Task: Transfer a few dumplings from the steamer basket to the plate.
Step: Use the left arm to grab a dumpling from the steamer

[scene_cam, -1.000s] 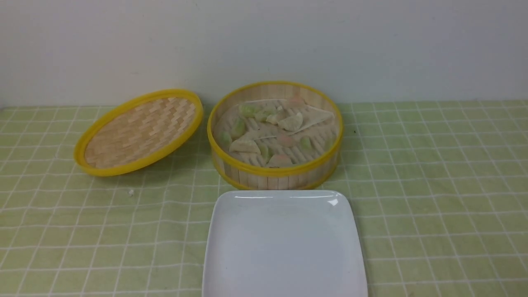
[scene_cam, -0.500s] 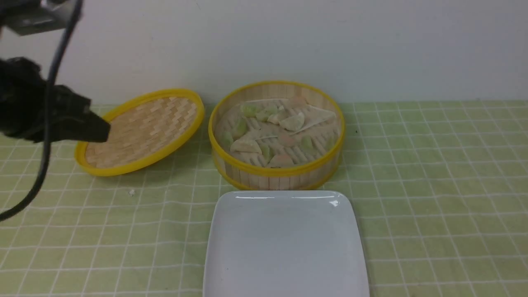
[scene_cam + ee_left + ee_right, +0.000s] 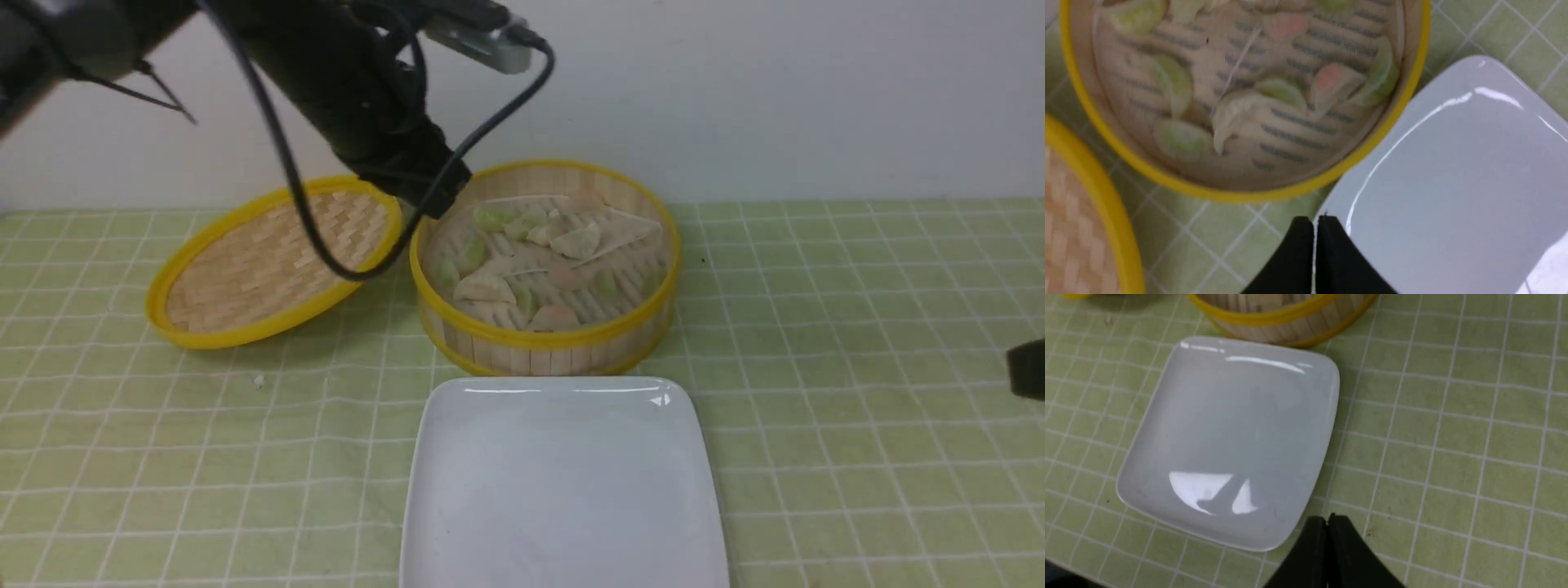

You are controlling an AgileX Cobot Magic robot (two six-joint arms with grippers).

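Green checked bench: pale crescent dumplings all in round bamboo steamer basket, glossy white square plate bare just nearer me for short carry; my left gripper above basket's left rim, closed, empty; right gripper likewise, beside plate

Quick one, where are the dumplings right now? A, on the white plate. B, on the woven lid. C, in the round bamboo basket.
C: the dumplings all lie on the slatted floor of the basket, while the plate and the lid hold none.
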